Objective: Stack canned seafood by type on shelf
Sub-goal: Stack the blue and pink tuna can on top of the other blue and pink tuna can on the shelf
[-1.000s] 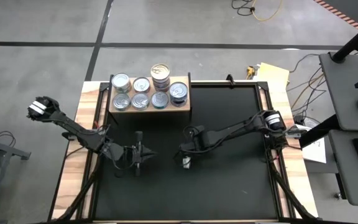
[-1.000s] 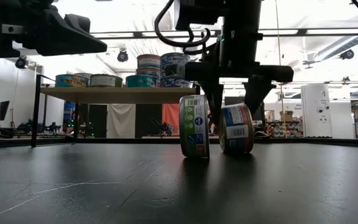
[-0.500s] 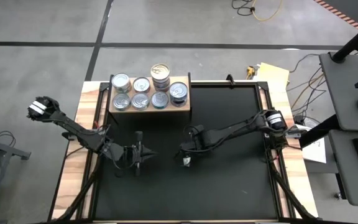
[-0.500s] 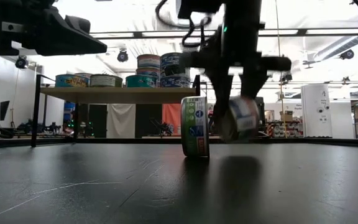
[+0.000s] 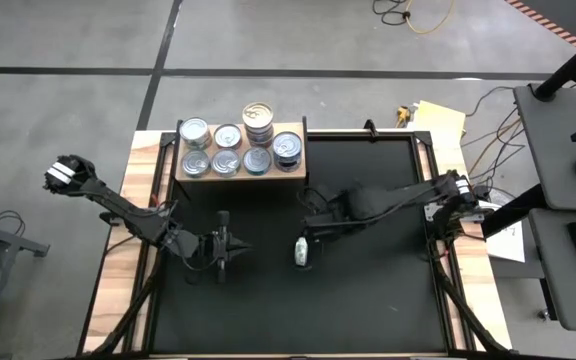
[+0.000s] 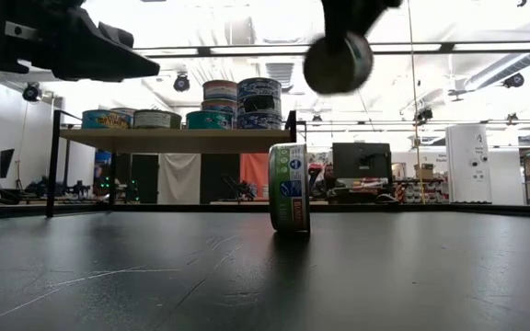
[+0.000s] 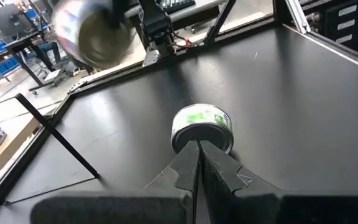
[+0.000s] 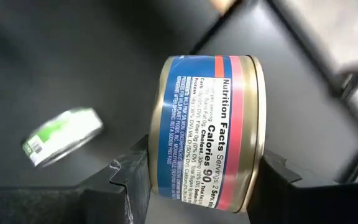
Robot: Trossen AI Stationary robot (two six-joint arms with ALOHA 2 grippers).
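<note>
My right gripper (image 8: 207,177) is shut on a can of seafood with a blue and red label (image 8: 204,124), held high above the black table (image 5: 368,300); the low view shows this can (image 6: 337,62) blurred. A green-labelled can (image 5: 303,251) stands on its curved side on the table, just below and beside it. My left gripper (image 7: 197,158) is shut with nothing in it, high over the table, pointing at the green can (image 7: 202,124). The wooden shelf (image 5: 243,176) at the far left carries several cans (image 5: 226,150), some stacked. My right gripper pinches the blue and red can between its two fingers, one on each flat end (image 8: 157,155). The label wall faces my wrist camera. The fingers (image 8: 129,171) slant down from above. The can hangs on edge, lifted clear of the table.
Wooden table borders (image 5: 118,290) and a black frame run along both sides. The shelf top stands above the table surface on a dark frame (image 6: 55,165). Black surface lies free in front of the green can (image 6: 289,187).
My right gripper has shut on the blue and red can, which stood on edge beside the green can. It has lifted that can clear, well above the table, and rolled its wrist. The green can has stayed on edge in its place.
</note>
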